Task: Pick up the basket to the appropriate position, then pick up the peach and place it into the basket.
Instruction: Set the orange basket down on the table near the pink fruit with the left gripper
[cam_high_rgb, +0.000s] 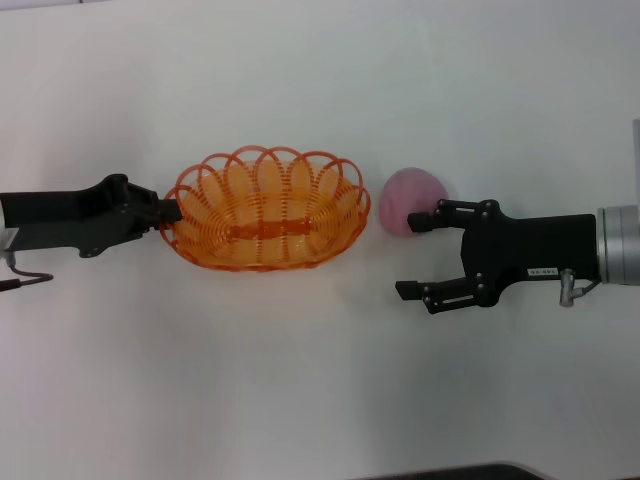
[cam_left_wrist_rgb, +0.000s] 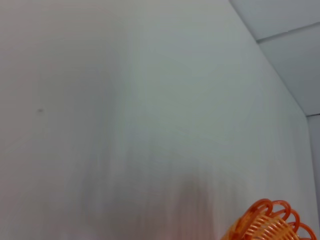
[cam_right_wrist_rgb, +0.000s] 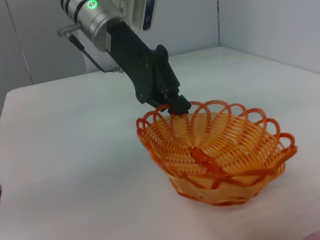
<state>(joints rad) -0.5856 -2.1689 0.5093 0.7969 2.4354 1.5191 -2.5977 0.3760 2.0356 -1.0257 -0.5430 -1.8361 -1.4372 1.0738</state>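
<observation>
The orange wire basket (cam_high_rgb: 266, 208) rests empty on the white table, left of centre. My left gripper (cam_high_rgb: 170, 212) is shut on its left rim; the right wrist view shows this grip (cam_right_wrist_rgb: 177, 106) on the basket's (cam_right_wrist_rgb: 215, 150) scalloped edge. A piece of the basket's rim shows in the left wrist view (cam_left_wrist_rgb: 272, 224). The pale pink peach (cam_high_rgb: 410, 198) lies on the table just right of the basket. My right gripper (cam_high_rgb: 405, 254) is open and empty. Its far finger (cam_high_rgb: 425, 220) is at the peach's near side, and the peach is not between the jaws.
The white table (cam_high_rgb: 300, 380) stretches all around the basket and peach. A dark edge (cam_high_rgb: 480, 472) shows at the table's front. A wall corner (cam_right_wrist_rgb: 218, 25) stands behind the table in the right wrist view.
</observation>
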